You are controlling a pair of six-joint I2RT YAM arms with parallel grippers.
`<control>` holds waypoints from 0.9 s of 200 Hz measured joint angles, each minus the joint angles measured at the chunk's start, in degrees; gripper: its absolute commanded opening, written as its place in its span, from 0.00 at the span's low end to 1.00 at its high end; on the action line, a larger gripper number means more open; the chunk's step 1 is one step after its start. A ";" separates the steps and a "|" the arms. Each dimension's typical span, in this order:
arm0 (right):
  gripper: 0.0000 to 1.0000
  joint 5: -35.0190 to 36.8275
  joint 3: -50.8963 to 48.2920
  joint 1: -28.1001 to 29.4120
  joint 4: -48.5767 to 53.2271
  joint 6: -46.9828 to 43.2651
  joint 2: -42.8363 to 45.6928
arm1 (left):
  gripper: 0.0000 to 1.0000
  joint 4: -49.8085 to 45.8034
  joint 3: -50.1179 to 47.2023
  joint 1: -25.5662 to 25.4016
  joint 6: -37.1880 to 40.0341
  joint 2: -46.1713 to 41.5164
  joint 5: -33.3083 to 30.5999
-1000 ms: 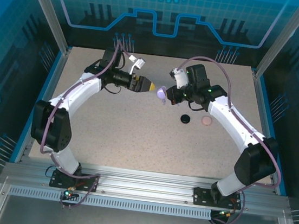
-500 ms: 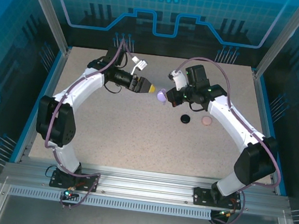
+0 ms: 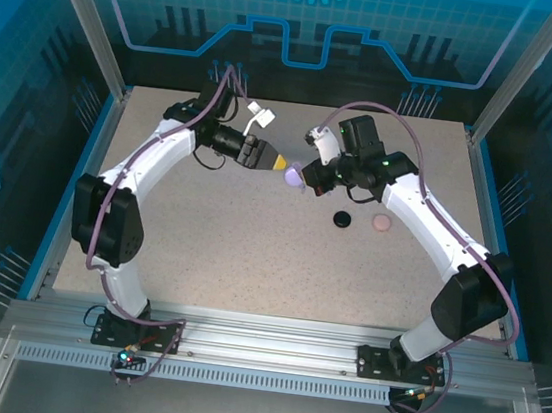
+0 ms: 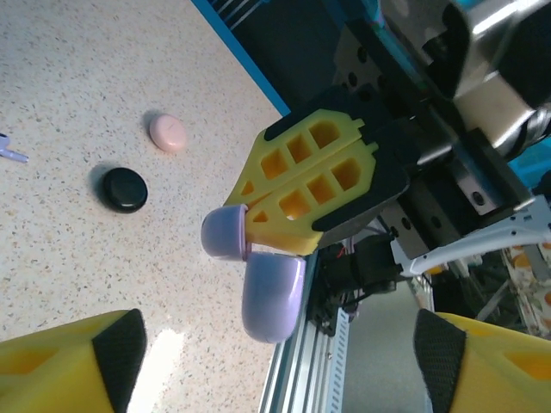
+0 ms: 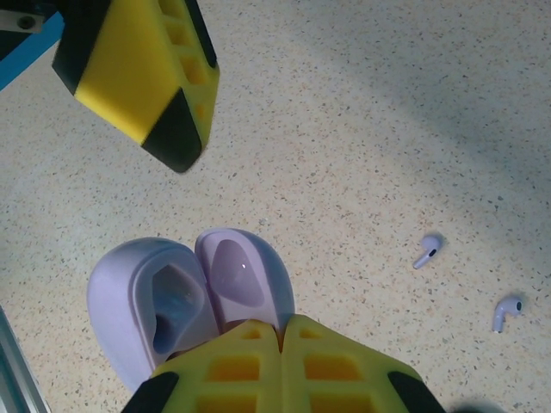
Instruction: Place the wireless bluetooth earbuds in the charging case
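Moved since my last look: left gripper [image 3: 279, 162], jaws open, nearer the opened lavender case [image 3: 292, 173] clamped in my right gripper [image 3: 305, 178], toward the table [image 3: 250, 254] far edge.

Lavender charging case [image 5: 142, 297] of smooth, glossy plastic; matt, finely speckled tabletop [image 5: 362, 112]; glossy black case [image 4: 120, 188].

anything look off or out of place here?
Nothing damaged or spilled. The lavender case hangs open in mid-air, pinched by the right gripper where its halves meet. Its sockets look empty: two lavender earbuds lie loose on the table.
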State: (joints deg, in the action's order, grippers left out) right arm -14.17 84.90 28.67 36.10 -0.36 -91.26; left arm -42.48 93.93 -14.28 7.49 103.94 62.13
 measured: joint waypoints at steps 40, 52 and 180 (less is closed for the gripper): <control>0.00 0.02 2.10 1.27 1.16 -0.61 -0.28 | 0.75 -4.81 1.73 -1.86 3.26 2.12 0.96; 0.00 0.00 2.71 1.46 1.40 -0.81 -0.50 | 0.74 -6.03 1.81 -2.25 4.02 2.16 1.14; 0.00 0.02 3.72 2.16 2.49 -1.22 -1.77 | 0.49 -8.57 1.95 -2.56 6.38 2.21 2.29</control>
State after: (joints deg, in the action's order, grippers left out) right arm -14.15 88.62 30.83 38.59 -1.58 -93.03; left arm -51.05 95.88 -16.84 13.87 106.15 64.42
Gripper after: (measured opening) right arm 0.056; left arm 0.496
